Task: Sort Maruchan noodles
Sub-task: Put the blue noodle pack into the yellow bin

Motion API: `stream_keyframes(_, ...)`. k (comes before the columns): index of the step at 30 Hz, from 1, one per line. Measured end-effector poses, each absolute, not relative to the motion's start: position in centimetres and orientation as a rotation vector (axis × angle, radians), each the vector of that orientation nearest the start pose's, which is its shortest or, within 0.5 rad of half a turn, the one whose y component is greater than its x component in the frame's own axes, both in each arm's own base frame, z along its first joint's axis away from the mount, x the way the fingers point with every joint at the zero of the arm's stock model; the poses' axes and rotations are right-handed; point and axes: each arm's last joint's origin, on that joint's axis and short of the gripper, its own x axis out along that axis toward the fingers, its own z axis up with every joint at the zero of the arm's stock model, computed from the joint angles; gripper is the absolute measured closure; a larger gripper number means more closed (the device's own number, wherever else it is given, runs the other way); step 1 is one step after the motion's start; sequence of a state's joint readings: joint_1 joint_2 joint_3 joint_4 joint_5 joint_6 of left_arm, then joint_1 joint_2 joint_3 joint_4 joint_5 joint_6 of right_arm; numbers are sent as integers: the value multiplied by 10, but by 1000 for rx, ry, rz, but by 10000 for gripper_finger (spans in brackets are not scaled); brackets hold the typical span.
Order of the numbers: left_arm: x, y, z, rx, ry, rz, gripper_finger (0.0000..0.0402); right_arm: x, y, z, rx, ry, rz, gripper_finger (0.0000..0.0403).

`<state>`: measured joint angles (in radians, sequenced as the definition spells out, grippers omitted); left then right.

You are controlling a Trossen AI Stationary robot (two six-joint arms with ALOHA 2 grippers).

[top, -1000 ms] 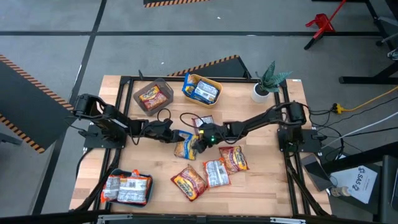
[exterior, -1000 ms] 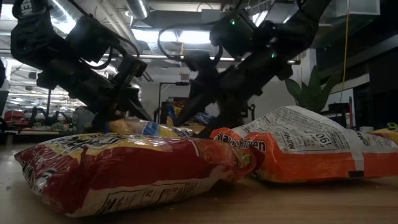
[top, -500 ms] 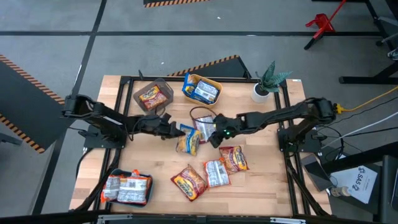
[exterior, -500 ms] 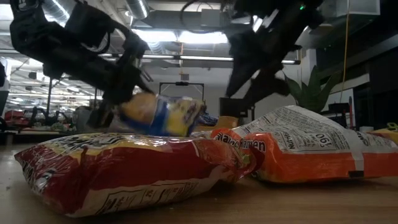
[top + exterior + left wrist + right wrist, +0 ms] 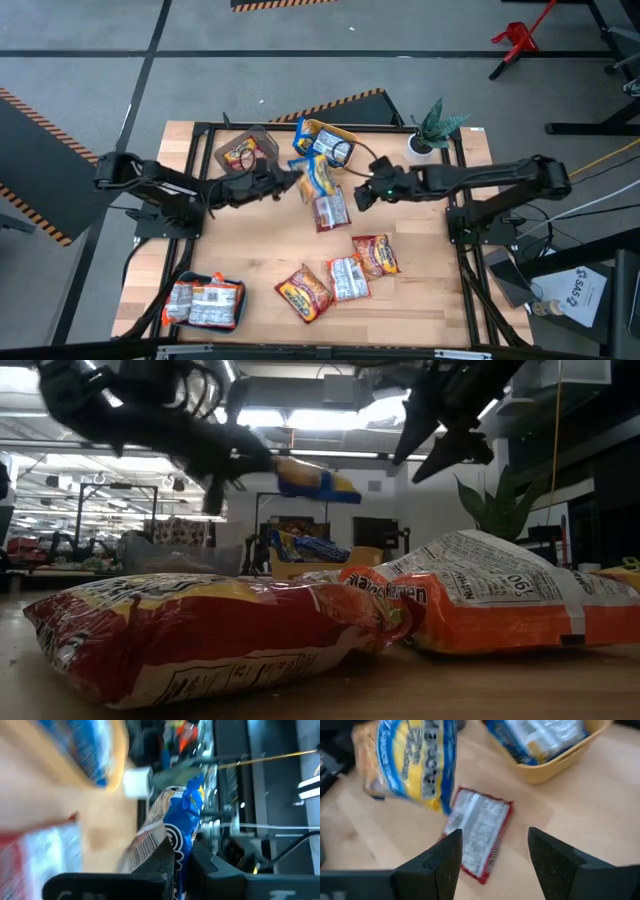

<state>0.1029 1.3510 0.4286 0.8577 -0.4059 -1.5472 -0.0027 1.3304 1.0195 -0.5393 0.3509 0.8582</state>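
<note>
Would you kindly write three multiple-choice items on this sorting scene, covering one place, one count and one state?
1. Where is the blue-yellow packet that the left gripper holds?
A. Lifted, near the yellow bin
B. Inside the teal bin
C. Lying beside the plant

2. How many packets lie in the cluster at the table's near edge?
A. One
B. Three
C. Six

3. How is the right gripper?
A. Shut on a packet
B. Open, holding nothing
C. Out of view

Answers: 1 A, the low view shows it in the air and the high view places it by that bin. 2 B, three lie together there in the high view. 3 B, its wrist view shows spread fingers with nothing between.
</note>
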Motion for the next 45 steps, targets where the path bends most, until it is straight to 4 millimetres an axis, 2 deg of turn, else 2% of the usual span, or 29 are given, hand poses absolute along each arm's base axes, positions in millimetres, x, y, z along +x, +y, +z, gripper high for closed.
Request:
stream_keyframes(5, 268, 54, 220, -1409, -505, 608, 388, 261, -13, 282, 645, 601, -681, 191)
stream_keyframes(11, 294, 78, 228, -1397, -583, 688, 388, 257, -13, 285, 635, 592, -698, 191)
stream_keyframes(17, 330, 93, 205, -1541, -614, 720, 388, 255, -13, 283, 619, 618, -705, 191)
stream_keyframes(22, 347, 101, 180, -1629, -689, 795, 388, 254, -13, 282, 620, 644, -699, 191)
stream_keyframes(26, 353, 105, 167, -1690, -811, 847, 388, 253, -13, 281, 618, 654, -700, 191)
stream_keyframes(35, 361, 110, 150, -1734, -909, 887, 388, 253, -13, 281, 600, 662, -699, 191)
stream_keyframes(45, 366, 119, 146, -1727, -956, 910, 379, 252, -13, 281, 582, 667, -698, 191)
